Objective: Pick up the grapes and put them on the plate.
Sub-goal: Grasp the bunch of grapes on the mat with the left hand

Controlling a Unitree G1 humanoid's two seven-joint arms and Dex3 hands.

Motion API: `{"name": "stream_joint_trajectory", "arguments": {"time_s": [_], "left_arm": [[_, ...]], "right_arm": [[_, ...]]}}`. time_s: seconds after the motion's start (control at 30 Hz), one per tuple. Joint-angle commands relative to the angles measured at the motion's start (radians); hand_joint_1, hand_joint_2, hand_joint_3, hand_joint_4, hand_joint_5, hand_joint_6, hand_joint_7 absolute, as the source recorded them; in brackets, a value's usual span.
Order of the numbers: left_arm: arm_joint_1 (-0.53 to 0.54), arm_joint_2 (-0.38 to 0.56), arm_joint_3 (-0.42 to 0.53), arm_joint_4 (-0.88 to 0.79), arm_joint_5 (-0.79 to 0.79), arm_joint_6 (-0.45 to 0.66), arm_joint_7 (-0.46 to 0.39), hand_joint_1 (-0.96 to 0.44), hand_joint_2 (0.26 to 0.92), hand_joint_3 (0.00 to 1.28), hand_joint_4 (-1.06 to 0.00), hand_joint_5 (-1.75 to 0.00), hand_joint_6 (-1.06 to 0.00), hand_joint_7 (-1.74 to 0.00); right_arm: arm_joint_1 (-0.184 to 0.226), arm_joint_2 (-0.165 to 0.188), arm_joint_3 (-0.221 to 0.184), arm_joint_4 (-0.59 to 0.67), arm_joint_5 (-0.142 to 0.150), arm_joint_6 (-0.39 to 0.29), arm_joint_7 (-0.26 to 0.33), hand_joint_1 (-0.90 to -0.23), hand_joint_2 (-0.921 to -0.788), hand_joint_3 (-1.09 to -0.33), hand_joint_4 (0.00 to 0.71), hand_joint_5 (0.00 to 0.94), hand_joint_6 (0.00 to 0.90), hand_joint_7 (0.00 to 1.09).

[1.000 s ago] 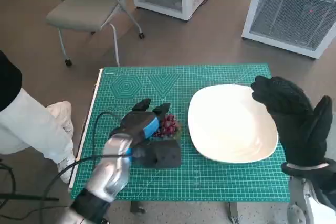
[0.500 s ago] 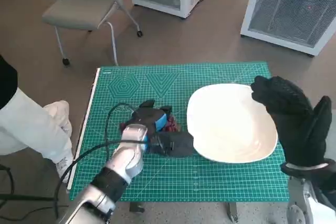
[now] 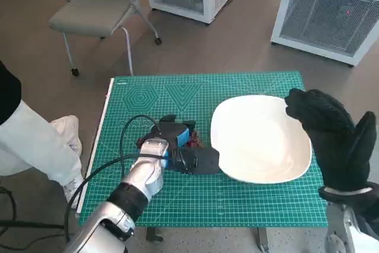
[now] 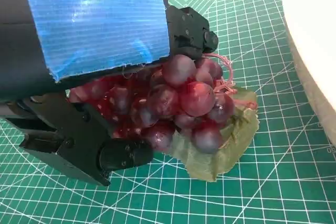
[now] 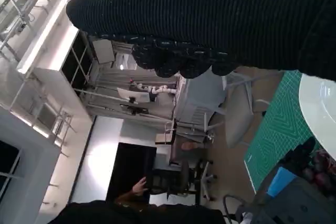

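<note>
At the left edge of the head view a person's pale trouser leg (image 3: 32, 146) stands beside the table, and a grey chair (image 3: 95, 10) sits at upper left. On the green cutting mat (image 3: 249, 205), the left hand (image 3: 172, 146) nearly covers the grapes (image 3: 192, 140), leaving only a sliver of red showing just left of the white plate (image 3: 260, 137). The left wrist view alone shows the grip: black fingers (image 4: 79, 142) close around the purple bunch (image 4: 184, 103) and its green leaf (image 4: 226, 148), the leaf lying on the mat. At the right edge, the right hand (image 3: 334, 140) hovers beside the plate's rim, fingers loosely extended, holding nothing. Two white cabinets (image 3: 331, 13) stand at the top.
</note>
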Motion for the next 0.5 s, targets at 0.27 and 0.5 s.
{"name": "stream_joint_trajectory", "arguments": {"time_s": [0.27,0.5], "left_arm": [[-0.017,-0.012,-0.018,0.072,-0.028,-0.031,0.033,0.14,0.678,0.52,-0.11,0.0,-0.27,-0.01],[-0.019,-0.01,-0.009,0.097,-0.043,-0.064,0.093,0.25,0.827,0.4,-0.34,-0.82,-0.46,-0.05]], "right_arm": [[0.025,-0.001,-0.001,-0.001,0.006,0.02,-0.008,-0.325,-0.921,-0.606,0.367,0.936,0.262,1.05],[0.028,0.0,-0.001,-0.004,0.004,0.02,-0.009,-0.325,-0.921,-0.607,0.366,0.937,0.262,1.05]]}}
